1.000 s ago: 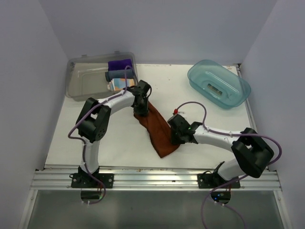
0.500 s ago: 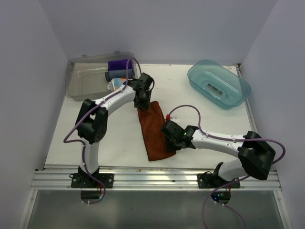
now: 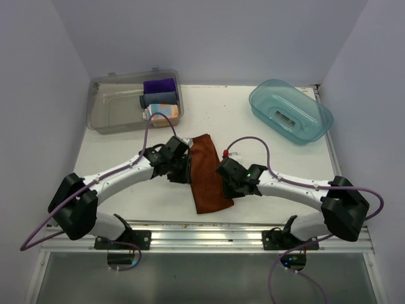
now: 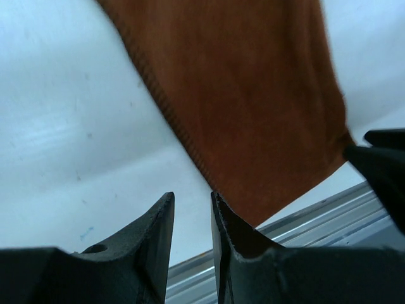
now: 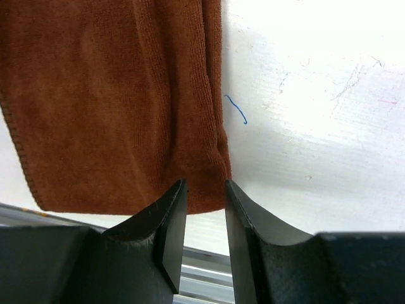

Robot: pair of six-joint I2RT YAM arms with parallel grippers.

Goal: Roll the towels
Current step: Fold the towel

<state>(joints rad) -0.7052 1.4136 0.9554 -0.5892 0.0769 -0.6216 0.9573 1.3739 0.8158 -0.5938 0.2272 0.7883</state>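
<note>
The rust-brown towel (image 3: 206, 172) lies flat on the white table as a long strip, its near end close to the front rail. My left gripper (image 3: 185, 173) is low at its left edge, jaws a narrow gap apart and empty; the towel (image 4: 247, 95) lies just ahead of the fingers (image 4: 161, 218). My right gripper (image 3: 226, 188) is at the towel's right edge, slightly open and empty, with the towel's near right corner (image 5: 209, 183) just past its tips. The patterned towel (image 3: 155, 113) lies in the clear bin.
The clear bin (image 3: 111, 114) at the back left also holds a purple cloth (image 3: 159, 85) and a grey-blue roll (image 3: 159, 99). A teal tub (image 3: 290, 111) stands at the back right. The metal front rail (image 3: 209, 231) runs just below the towel's near end.
My left arm let go of the towel's far end and swung down to its left edge. The towel now lies flat and straighter. My right gripper stayed by its right edge.
</note>
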